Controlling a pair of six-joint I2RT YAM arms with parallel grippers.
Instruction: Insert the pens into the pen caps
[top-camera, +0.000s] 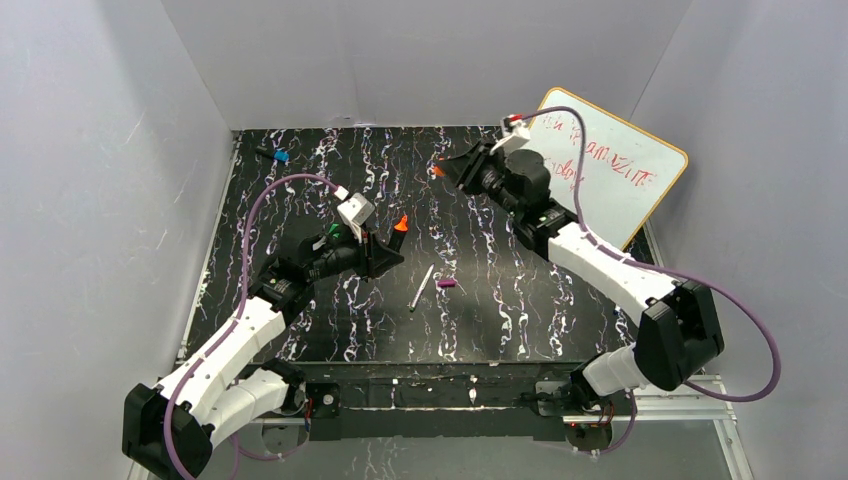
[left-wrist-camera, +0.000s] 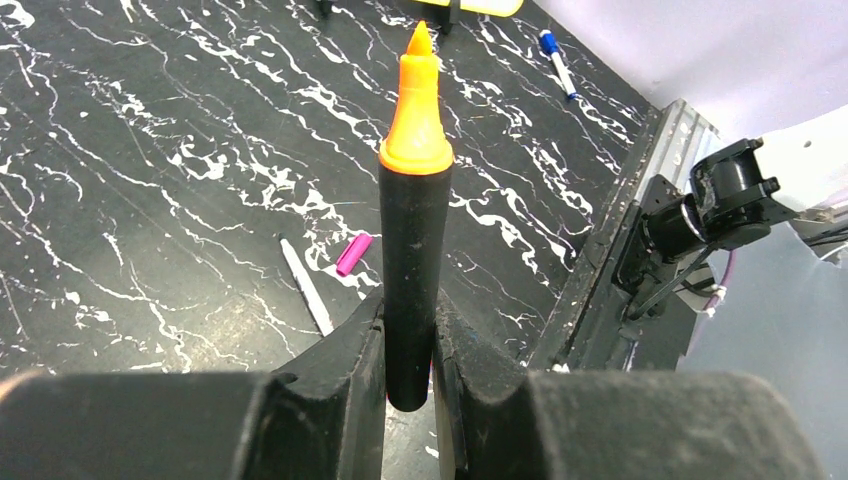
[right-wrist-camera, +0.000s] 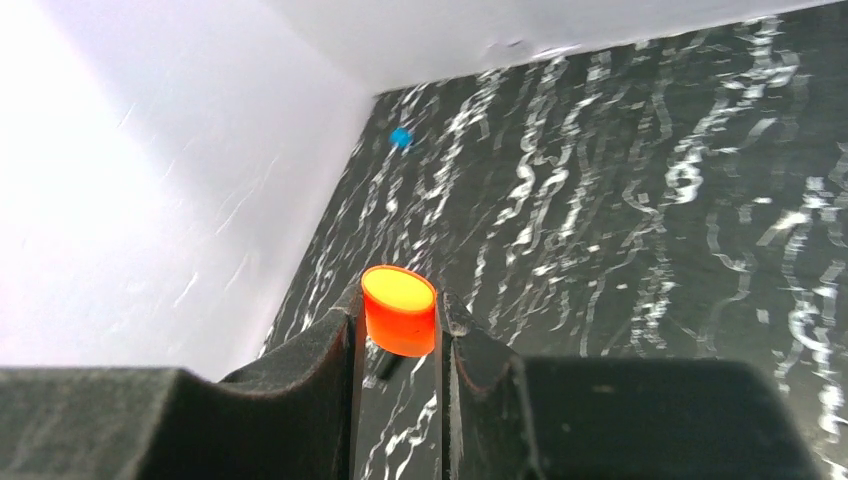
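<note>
left fingers (left-wrist-camera: 330, 395) grip orange-tipped marker (left-wrist-camera: 413, 260), tip outward; right fingers (right-wrist-camera: 310, 395) pinch orange cap (right-wrist-camera: 399, 312), apparently end-on.

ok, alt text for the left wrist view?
The left tool is shut on a black marker, its orange tip pointing up the frame. Behind it, on the black white-veined table, lie a white pen and a purple cap, close together but not touching.

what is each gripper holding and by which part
The left gripper holds the orange-tipped black marker by the back end of its barrel, tip free; the right gripper pinches the orange cap by its sides.
</note>
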